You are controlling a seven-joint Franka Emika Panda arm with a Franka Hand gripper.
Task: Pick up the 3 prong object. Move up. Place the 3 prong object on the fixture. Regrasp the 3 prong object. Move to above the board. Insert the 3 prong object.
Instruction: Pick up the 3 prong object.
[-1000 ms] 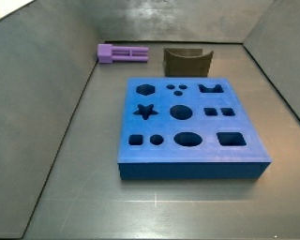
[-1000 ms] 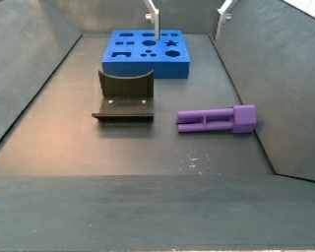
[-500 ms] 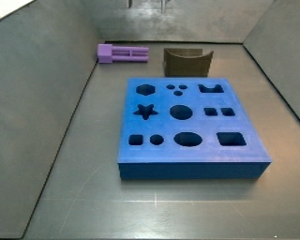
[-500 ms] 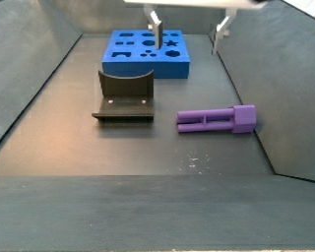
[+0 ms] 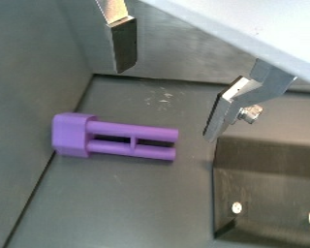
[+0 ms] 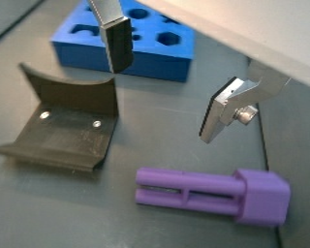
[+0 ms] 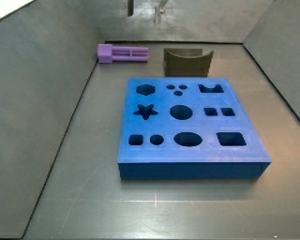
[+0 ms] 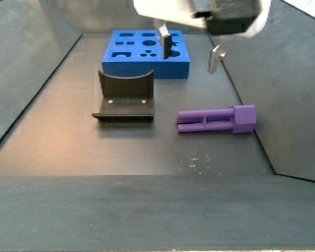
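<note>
1. The gripper hangs in the air, its flat silver fingers spread apart with nothing between them.
2. The 3 prong object, a small light-purple plastic block, lies flat on the grey floor beside the side wall, well below the gripper.
3. The fixture, a dark olive-brown notched bracket, stands at its 9 o'clock, apart from it.
4. The board, a thick blue slab with shaped holes, lies beyond the fixture in a side view.

You get even, soft, moderately bright light on a dull grey floor, with faint shadows. Both side views are sharp, except for the blurred gripper in the second. In both wrist views the gripper fingers look sharp, edges clear.
</note>
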